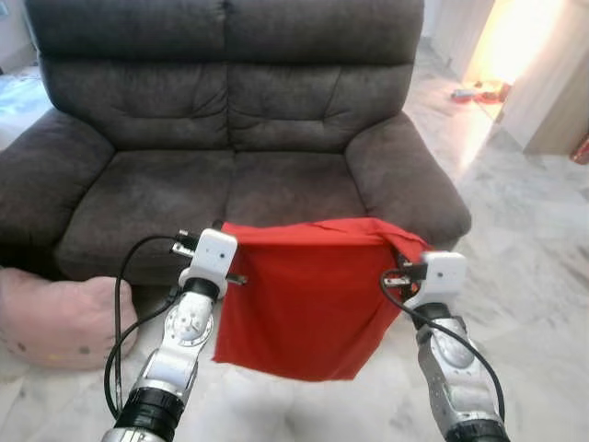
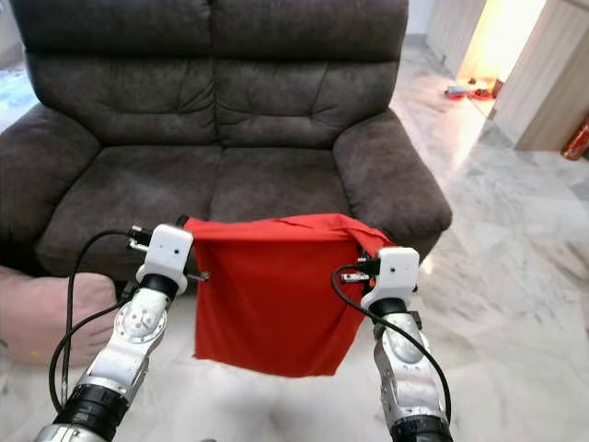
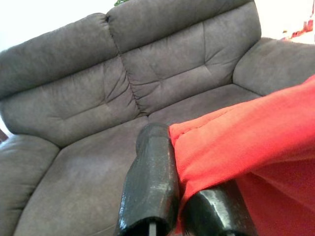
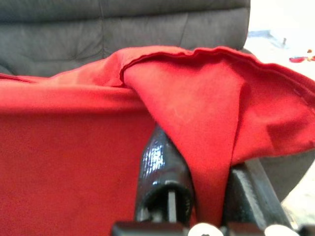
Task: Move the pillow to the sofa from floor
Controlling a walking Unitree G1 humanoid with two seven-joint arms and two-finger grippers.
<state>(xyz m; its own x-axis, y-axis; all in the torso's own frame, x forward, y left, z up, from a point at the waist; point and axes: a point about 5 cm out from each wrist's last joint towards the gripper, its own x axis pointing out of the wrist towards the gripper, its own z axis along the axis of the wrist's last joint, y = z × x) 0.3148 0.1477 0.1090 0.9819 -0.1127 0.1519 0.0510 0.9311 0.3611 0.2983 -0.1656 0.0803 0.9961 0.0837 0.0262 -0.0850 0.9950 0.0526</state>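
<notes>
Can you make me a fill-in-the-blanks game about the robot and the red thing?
1. Both grippers, left and right, hold up a ____ cloth.
2. The sofa behind it is dark ____.
3. A ____ cushion lies on the floor by the left arm.

Missing words: red; grey; pink

We see a big dark grey sofa [image 1: 230,120] in front of us. It has two seats, a tall soft back and fat arms on both sides. The floor [image 1: 534,239] is shiny white marble with grey swirls. On the right, far back, bright warm light comes through a doorway [image 1: 515,37]. A pale wooden wall [image 1: 552,101] stands beside it. Some small things [image 1: 483,92] lie on the floor there, too tiny to tell.
</notes>
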